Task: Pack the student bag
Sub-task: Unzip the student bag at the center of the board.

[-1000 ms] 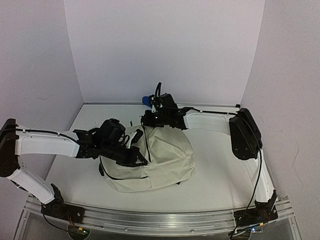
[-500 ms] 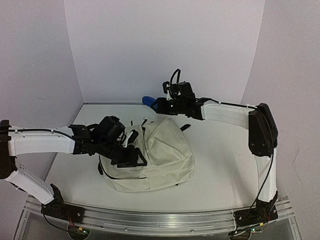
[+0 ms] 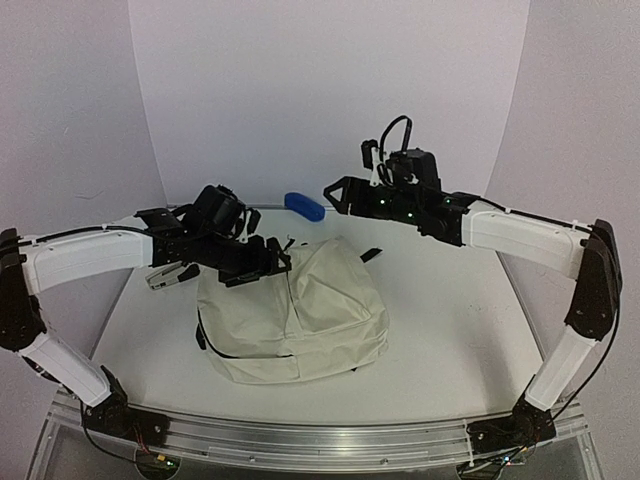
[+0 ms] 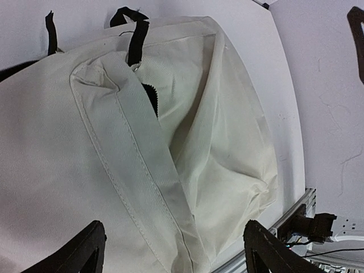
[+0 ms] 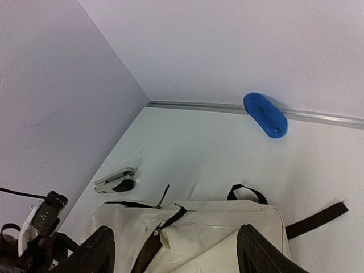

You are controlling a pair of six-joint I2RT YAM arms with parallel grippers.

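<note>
Since 1 second ago, both sets of jaws have gone from clenched on the bag to released, and both arms have lifted away from it.

The left gripper [image 3: 268,264] stands spread and empty over the far-left top of the student bag [image 3: 300,315]. Its wrist view shows cream fabric, a stitched flap and a black loop, with nothing pinched between its 2 fingers [image 4: 79,256].

The right gripper [image 3: 333,192] is likewise spread and empty. It is raised well above the table [image 3: 440,330], beyond the bag's far right.

The bag lies flat at the centre of the table, with black straps trailing at its far edge. A blue oval case [image 3: 305,205] lies by the far wall. A grey stapler-like item [image 3: 165,277] lies just left of the bag, under the left arm.
</note>
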